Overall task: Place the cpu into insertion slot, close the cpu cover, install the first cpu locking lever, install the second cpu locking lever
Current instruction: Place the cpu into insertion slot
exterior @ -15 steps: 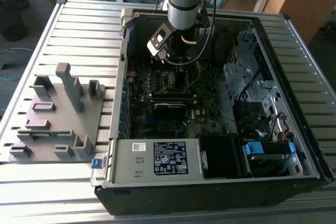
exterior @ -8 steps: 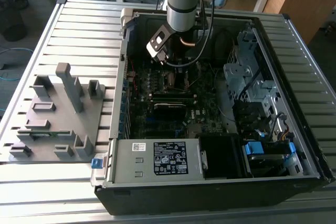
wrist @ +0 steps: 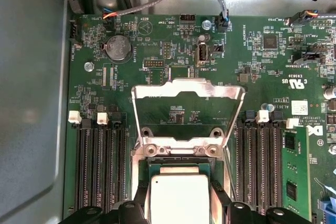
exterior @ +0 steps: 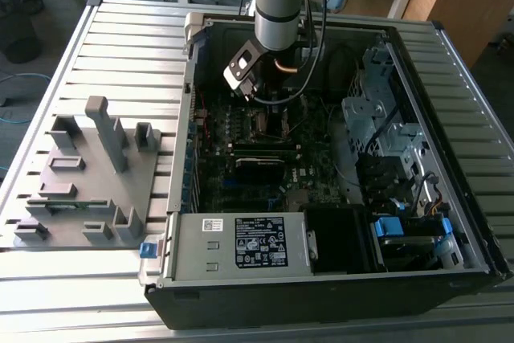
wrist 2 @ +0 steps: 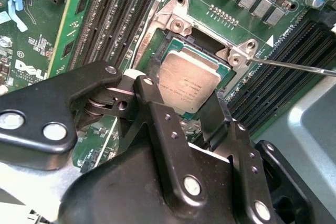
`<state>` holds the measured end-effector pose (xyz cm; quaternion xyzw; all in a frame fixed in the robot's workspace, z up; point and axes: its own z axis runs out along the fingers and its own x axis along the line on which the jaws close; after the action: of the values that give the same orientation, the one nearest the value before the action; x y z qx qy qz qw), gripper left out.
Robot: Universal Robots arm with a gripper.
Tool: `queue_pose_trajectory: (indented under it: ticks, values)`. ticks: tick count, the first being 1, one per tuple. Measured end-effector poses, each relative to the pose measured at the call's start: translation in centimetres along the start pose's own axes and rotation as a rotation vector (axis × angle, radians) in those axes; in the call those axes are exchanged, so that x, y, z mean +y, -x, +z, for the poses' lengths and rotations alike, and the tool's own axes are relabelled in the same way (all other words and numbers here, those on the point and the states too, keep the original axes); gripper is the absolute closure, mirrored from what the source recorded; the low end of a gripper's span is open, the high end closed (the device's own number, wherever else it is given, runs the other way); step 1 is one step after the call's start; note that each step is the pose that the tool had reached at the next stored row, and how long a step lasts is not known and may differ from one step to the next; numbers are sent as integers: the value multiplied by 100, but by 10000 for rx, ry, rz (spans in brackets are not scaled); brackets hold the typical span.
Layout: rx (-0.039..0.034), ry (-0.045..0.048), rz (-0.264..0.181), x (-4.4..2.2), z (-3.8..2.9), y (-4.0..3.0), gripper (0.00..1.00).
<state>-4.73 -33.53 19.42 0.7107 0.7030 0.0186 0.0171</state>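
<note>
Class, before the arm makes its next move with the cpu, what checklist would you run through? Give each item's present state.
1. The cpu cover stands swung up, clear of the socket: ok.
2. The cpu is over the insertion slot, not off to one side: ok.
3. The cpu lies flat and fully seated: cannot tell.
4. The gripper is at the cpu: ok. Its hold on the chip: cannot tell.
5. The thin locking lever lies off to the side, not across the cpu: ok.
</note>
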Motion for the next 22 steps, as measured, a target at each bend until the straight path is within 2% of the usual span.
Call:
queue_pose_trajectory:
  ticks: [22]
  values:
    - [0, 2, 68, 16, 8, -4, 46]
